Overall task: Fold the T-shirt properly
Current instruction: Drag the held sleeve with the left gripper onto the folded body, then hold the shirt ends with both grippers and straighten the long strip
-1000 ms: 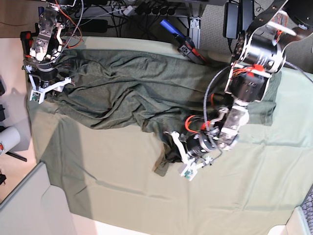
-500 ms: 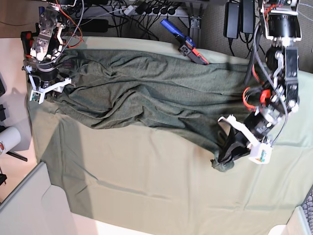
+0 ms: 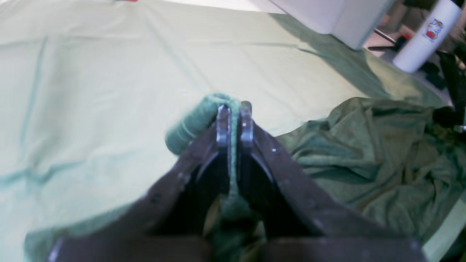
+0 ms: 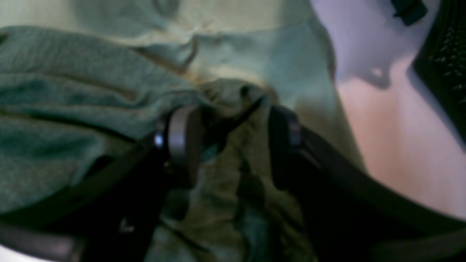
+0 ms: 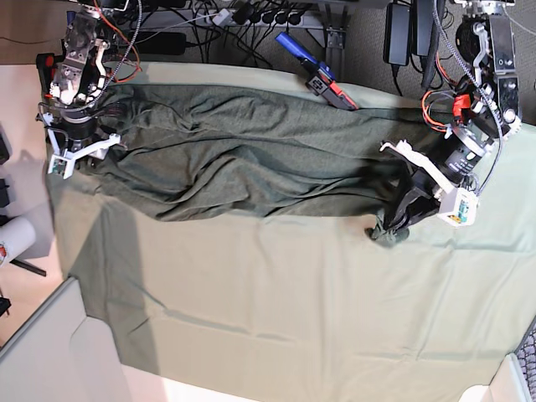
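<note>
The dark olive T-shirt lies stretched in a long wrinkled band across the far half of the mint table cloth. My left gripper is shut on the shirt's right end. In the left wrist view, the left gripper pinches a thin fold of fabric, and the rest of the shirt lies bunched to the right. My right gripper is at the shirt's left end. In the right wrist view, its fingers stand partly apart with bunched shirt fabric lying loose between them.
A blue and red tool lies at the cloth's far edge, with cables behind it. A white cylinder stands off the table at left and also shows in the left wrist view. A grey panel is at the front left.
My left gripper has moved from the table's middle to the right and a little back, dragging the shirt's end with it. The shirt now lies stretched out. The right arm has not moved.
</note>
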Tool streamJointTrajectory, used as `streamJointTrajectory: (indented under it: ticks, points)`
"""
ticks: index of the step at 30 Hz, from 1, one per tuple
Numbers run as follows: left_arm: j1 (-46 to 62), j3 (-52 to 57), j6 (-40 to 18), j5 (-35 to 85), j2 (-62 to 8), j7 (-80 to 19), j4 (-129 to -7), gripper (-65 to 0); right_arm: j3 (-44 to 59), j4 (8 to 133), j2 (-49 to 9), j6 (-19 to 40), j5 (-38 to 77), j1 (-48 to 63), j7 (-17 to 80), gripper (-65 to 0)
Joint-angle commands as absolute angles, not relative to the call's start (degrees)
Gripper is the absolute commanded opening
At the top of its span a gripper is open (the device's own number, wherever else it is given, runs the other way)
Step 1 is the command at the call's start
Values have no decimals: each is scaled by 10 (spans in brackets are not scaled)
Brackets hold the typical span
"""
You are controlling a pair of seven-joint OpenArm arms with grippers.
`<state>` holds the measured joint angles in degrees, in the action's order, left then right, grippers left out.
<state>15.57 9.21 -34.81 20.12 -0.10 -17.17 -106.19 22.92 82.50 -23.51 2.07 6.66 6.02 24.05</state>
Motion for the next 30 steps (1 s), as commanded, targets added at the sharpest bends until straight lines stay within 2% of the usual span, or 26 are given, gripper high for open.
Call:
streamJointTrajectory:
  ticks: [1, 7, 12, 17, 25, 28, 30]
  points:
    - [160, 95, -352, 216, 0, -160, -1074, -650, 235, 835, -251, 17, 67, 54, 225, -351]
    - [187, 116, -352, 227, 0, -167, -1074, -650, 235, 848, -273, 17, 95, 54, 227, -348]
    - [203, 118, -354, 233, 0, -170, -1074, -650, 235, 900, -273, 17, 94, 54, 244, -247]
    - [210, 118, -354, 233, -6, -171, -1074, -650, 235, 906, -273, 29, 97, 55, 247, -245]
    - [210, 118, -354, 233, -21, -178, -1074, -650, 235, 835, -272, 48, 114, 56, 244, -247]
    - [210, 118, -354, 233, -21, -183, -1074, -650, 235, 810, -273, 80, 121, 56, 231, -249]
    - [211, 118, -354, 234, -21, -183, -1074, -650, 235, 797, -273, 101, 131, 55, 213, -292]
